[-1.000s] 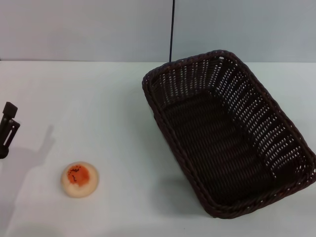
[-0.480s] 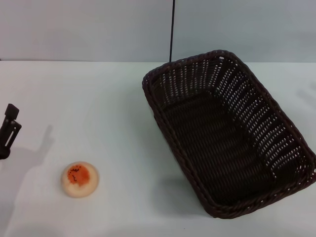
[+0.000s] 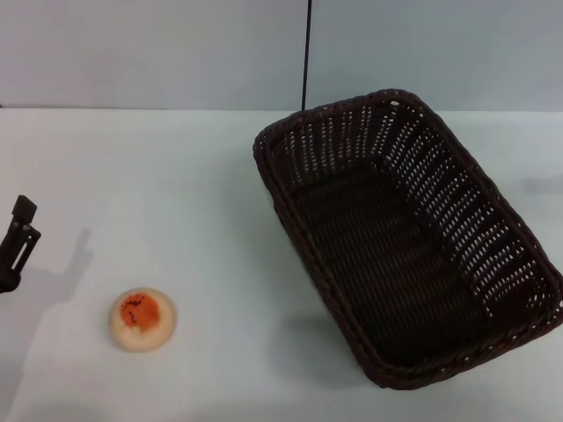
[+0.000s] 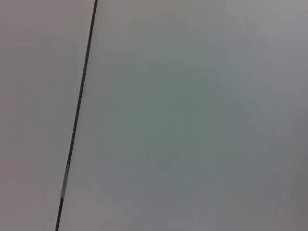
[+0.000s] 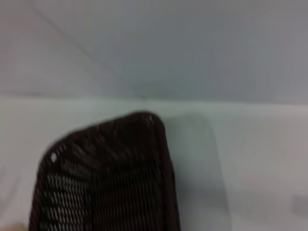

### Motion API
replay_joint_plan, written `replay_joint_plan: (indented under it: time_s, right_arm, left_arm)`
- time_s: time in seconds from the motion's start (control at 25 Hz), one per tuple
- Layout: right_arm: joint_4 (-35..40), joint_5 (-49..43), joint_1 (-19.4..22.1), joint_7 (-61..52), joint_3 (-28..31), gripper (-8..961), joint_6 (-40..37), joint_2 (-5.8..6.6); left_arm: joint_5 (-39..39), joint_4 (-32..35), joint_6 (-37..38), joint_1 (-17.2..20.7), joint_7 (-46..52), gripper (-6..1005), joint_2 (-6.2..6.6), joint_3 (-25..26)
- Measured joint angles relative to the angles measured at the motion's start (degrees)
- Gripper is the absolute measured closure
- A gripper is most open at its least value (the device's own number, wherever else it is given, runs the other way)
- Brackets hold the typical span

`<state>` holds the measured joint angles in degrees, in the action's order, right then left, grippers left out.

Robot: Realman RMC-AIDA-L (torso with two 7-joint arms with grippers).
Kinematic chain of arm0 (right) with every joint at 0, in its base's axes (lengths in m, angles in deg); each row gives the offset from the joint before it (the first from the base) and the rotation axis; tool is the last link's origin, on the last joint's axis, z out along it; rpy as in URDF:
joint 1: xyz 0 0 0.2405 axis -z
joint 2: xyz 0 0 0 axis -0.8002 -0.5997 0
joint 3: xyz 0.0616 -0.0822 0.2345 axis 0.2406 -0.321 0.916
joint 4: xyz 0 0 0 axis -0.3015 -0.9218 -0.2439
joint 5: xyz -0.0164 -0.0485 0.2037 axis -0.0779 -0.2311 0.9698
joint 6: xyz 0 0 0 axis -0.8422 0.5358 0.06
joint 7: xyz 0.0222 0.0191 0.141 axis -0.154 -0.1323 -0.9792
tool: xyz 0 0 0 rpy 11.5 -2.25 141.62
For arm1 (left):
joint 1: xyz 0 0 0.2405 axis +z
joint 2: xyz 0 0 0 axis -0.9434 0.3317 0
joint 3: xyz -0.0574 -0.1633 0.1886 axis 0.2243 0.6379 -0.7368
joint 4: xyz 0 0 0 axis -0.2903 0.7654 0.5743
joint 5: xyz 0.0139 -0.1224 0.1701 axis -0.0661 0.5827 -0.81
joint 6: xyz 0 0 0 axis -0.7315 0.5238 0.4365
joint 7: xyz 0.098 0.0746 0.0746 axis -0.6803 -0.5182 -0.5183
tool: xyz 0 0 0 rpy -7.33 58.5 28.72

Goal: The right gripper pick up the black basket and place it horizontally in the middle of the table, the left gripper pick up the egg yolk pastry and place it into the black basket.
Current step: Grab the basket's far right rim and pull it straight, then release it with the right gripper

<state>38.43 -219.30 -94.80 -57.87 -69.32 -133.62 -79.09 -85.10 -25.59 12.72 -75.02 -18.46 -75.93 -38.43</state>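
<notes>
Woven wicker black basket (image 3: 406, 236), round egg yolk pastry (image 3: 142, 319), white table (image 3: 176, 193)

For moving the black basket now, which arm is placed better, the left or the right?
Probably the right. The black basket lies on the robot's right side of the table, and the right wrist view already faces its corner. The left gripper sits at the far left edge, nearer the egg yolk pastry.
</notes>
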Motion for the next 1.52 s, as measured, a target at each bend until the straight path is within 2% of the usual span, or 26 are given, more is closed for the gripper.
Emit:
replay_joint_plan:
  time_s: [0.08,0.12,0.16,0.2,0.24,0.36,0.4,0.44,0.48,0.52,0.56,0.6,0.64,0.72,0.8,1.0,1.4,1.52]
  right_arm:
    - [-1.6,-0.96,-1.93,-1.66,-4.72,296,0.31,0.09]
    - [-1.6,-0.96,-1.93,-1.66,-4.72,298,0.31,0.09]
    - [-2.38,-1.24,-2.7,-2.46,-7.2,299,0.93,-0.04]
    - [-3.65,-1.67,-3.98,-3.68,-11.46,300,2.58,-0.78]
    - [-3.65,-1.67,-3.98,-3.68,-11.46,302,2.58,-0.78]
    - [-4.9,-3.37,-5.47,-4.53,-15.1,306,6.38,-2.96]
    - [-5.56,-5.91,-6.65,-4.65,-16.04,307,8.78,-5.11]
    - [-5.56,-5.91,-6.65,-4.65,-16.04,308,8.78,-5.11]
    - [-5.65,-6.91,-7.08,-4.66,-16.13,310,9.72,-6.07]
    - [-5.7,-7.99,-7.66,-4.66,-16.28,311,11.09,-7.76]
    - [-5.7,-7.99,-7.66,-4.66,-16.28,312,11.09,-7.76]
    - [-5.77,-8.14,-8.01,-4.61,-16.39,314,11.86,-8.98]
    - [-5.77,-8.14,-8.01,-4.61,-16.39,315,11.86,-8.98]
    - [-6.76,-8.22,-8.47,-4.52,-16.51,317,13.18,-9.97]
    - [-9.98,-8.28,-9.19,-4.48,-16.66,320,15.6,-10.55]
    - [-14.54,-8.34,-9.77,-4.47,-19.4,327,20.11,-10.93]
    - [-14.15,-8.4,-9.64,-4.42,-21.1,340,22.2,-11.69]
    - [-14.27,-8.38,-9.64,-4.38,-21.18,426,22.86,-11.78]
  left_arm:
    - [-0.01,-0.01,0.0,0.02,0.0,171,0.0,0.0]
    - [-0.02,0.0,0.01,0.04,0.0,171,0.0,-0.01]
    - [-0.02,0.0,0.04,0.05,-0.01,171,0.0,-0.02]
    - [-0.04,-0.01,0.07,0.05,-0.01,172,0.0,-0.03]
    - [-0.04,0.01,0.08,0.04,-0.01,172,0.0,-0.03]
    - [-0.06,-0.01,0.18,-0.01,-0.01,172,0.0,-0.03]
    - [-0.07,-0.03,0.3,-0.03,-0.01,172,0.0,-0.04]
    - [-0.07,-0.03,0.3,-0.03,-0.01,172,0.0,-0.04]
    - [-0.06,0.01,0.35,-0.02,0.0,172,0.01,-0.04]
    - [-0.07,-0.02,0.4,-0.01,0.04,172,0.01,-0.04]
    - [-0.06,0.0,0.43,0.04,0.11,172,0.04,-0.04]
    - [-0.06,0.0,0.47,0.14,0.19,172,0.07,-0.04]
    - [-0.06,0.0,0.47,0.14,0.19,172,0.07,-0.04]
    - [-0.02,0.0,0.49,0.24,0.17,172,0.08,-0.04]
    - [0.18,0.0,0.5,0.32,0.06,172,0.09,-0.04]
    - [0.28,0.63,0.39,0.35,0.18,172,0.09,0.06]
    - [0.34,1.06,0.46,0.35,0.47,172,0.16,0.49]
    - [0.36,1.11,0.48,0.36,0.48,173,0.18,0.54]
